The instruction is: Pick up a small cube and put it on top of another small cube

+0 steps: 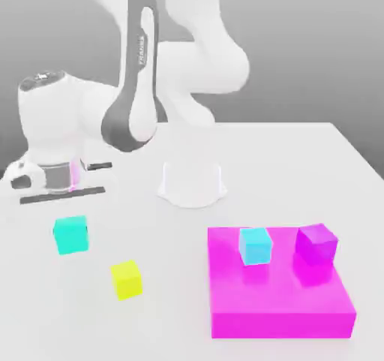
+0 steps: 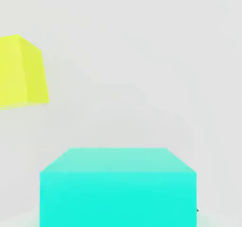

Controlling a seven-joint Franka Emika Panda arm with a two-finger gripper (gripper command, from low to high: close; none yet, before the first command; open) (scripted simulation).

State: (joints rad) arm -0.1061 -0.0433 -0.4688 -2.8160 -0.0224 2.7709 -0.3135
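Observation:
The small turquoise cube (image 1: 70, 234) is held up above the white table at the exterior view's left, and it looms close in the hand view (image 2: 118, 186). A yellow cube (image 1: 126, 279) of about the same size sits on the table nearer the front, a short way to the exterior view's right of the turquoise one; the hand view shows it beyond the turquoise cube (image 2: 21, 72). My gripper (image 1: 64, 191) hangs low over the table with the turquoise cube held between its fingers.
A magenta platform (image 1: 277, 307) lies at the front right of the exterior view, carrying a sky-blue cube (image 1: 255, 245) and a purple cube (image 1: 316, 245). The arm's white base (image 1: 192, 181) stands at the middle of the table.

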